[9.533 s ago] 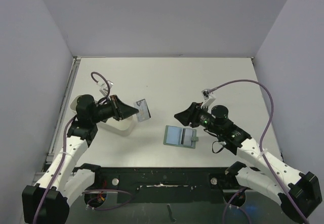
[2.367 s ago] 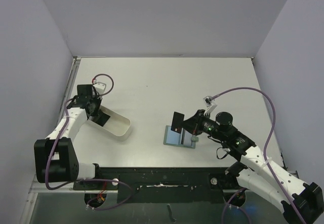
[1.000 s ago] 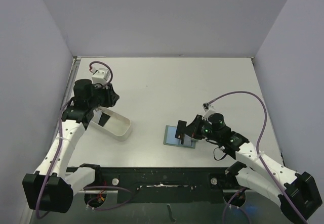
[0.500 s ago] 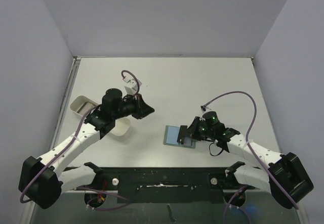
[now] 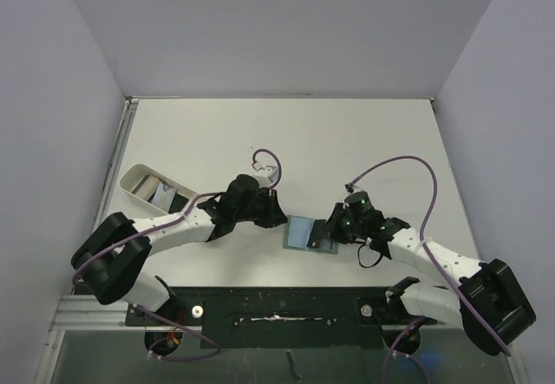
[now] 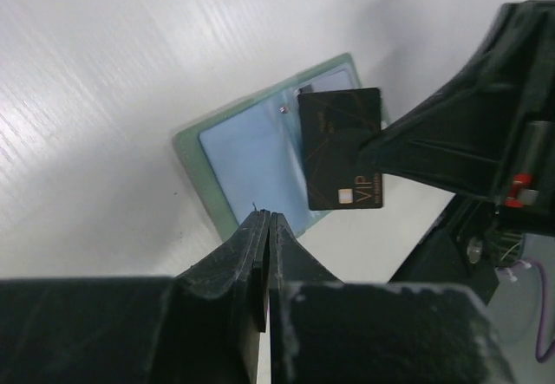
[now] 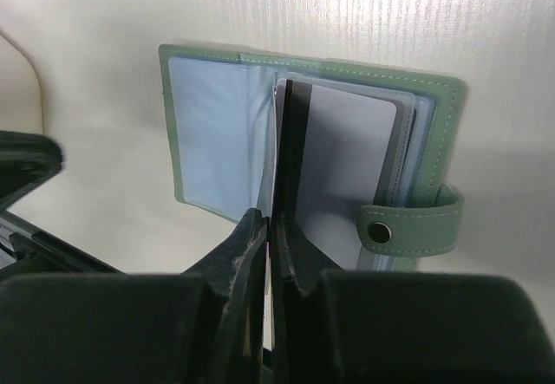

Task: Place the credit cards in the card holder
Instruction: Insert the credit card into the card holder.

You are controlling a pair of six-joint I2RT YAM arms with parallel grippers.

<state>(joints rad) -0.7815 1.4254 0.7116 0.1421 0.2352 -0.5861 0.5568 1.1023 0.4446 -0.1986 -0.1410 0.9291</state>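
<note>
The card holder [image 5: 302, 231] lies open on the counter [image 5: 347, 141], blue inside facing up. The right tool [image 7: 265, 221] is clenched on a black credit card [image 6: 340, 146], held on edge over the holder's slotted right half. The left tool [image 6: 264, 221], clenched on nothing, sits just beside the holder's left edge. The left wrist view shows the card's face, printed VIP. The right wrist view shows it only edge-on, near the middle fold.

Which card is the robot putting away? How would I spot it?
On the white table, a green wallet lies open. The right gripper pinches a black card over its pockets. Unlike the grey card tucked inside, it is black with gold VIP letters.
</note>
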